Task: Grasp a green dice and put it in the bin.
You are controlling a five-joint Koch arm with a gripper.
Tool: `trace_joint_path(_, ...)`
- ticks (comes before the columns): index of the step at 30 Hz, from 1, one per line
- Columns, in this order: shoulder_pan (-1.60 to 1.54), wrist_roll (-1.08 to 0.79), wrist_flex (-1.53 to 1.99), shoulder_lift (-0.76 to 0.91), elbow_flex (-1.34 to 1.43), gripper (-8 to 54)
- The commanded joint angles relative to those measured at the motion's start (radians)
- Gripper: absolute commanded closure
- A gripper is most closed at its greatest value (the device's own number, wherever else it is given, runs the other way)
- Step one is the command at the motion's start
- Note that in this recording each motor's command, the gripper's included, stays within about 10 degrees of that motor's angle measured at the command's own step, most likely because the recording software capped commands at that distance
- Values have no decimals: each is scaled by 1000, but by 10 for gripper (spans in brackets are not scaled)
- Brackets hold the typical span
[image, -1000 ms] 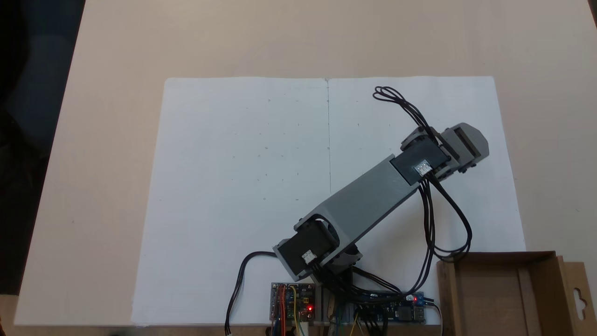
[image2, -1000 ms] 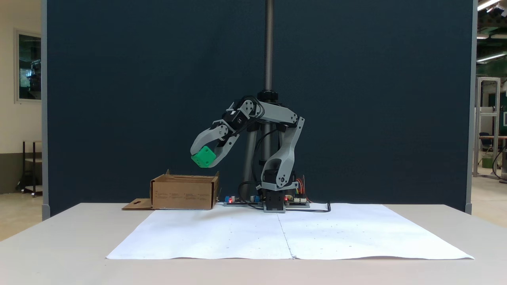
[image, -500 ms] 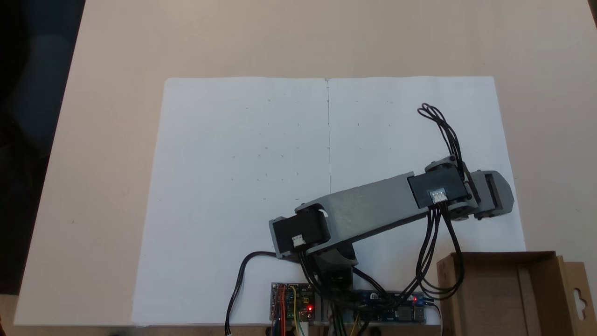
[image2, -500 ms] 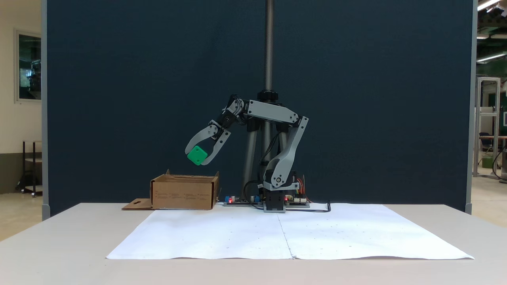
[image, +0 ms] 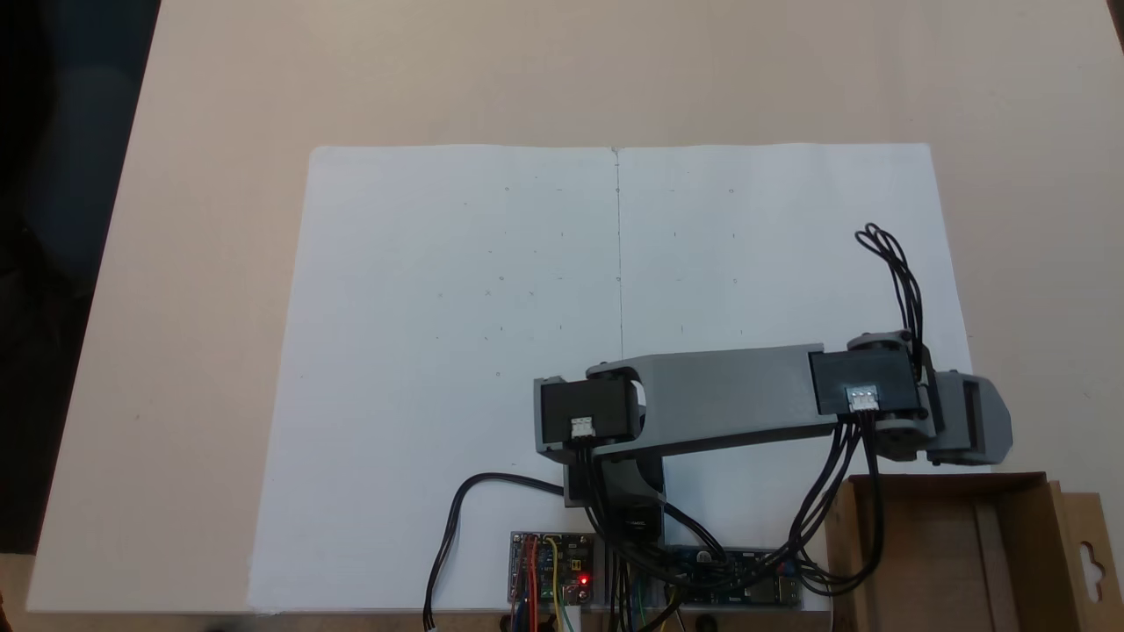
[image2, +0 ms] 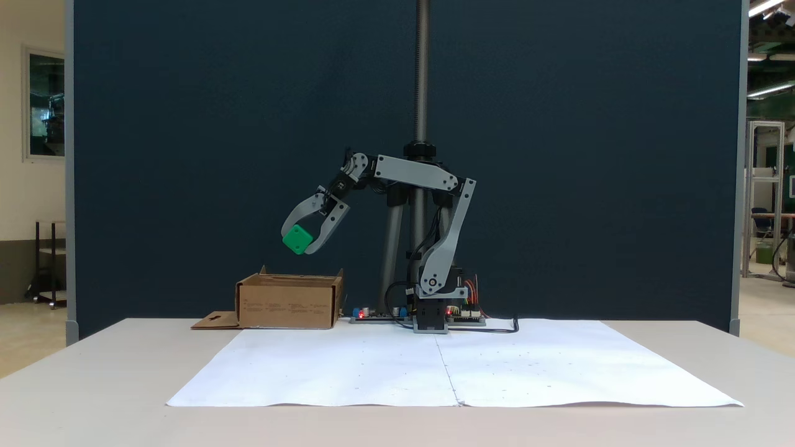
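In a fixed view from the front, the green dice (image2: 297, 239) hangs in the air, clamped between the two grey fingers of my gripper (image2: 300, 241), which is shut on it. It sits higher than the brown cardboard bin (image2: 289, 302), in line with the box's middle but not yet over it. From above, the gripper's grey housing (image: 966, 420) covers the dice and lies just beyond the bin's far wall (image: 940, 480). The bin (image: 957, 562) shows its inside and a side flap with a hang-hole (image: 1091, 559).
White paper sheets (image: 457, 351) cover the table (image: 219, 105). Circuit boards (image: 551, 569) and black cables (image: 817, 527) sit by the arm base near the bin. A metal pole (image2: 422, 74) rises behind the arm against a dark blue panel.
The arm has swung toward the bin, carrying the dice with it. In the front view the dice moved left toward the box's middle; from above the gripper moved right and closer to the box's wall.
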Motion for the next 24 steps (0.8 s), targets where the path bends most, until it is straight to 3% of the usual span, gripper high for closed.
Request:
trace_joint_path(1,38,-71,-6,3,-61,329)
trace_joint_path(20,299,-258,-141,-299,-124,329)
trace_joint_path(21,299,-258,-137,-311,-124,227)
trace_joint_path(24,299,-258,-135,-321,-124,138)
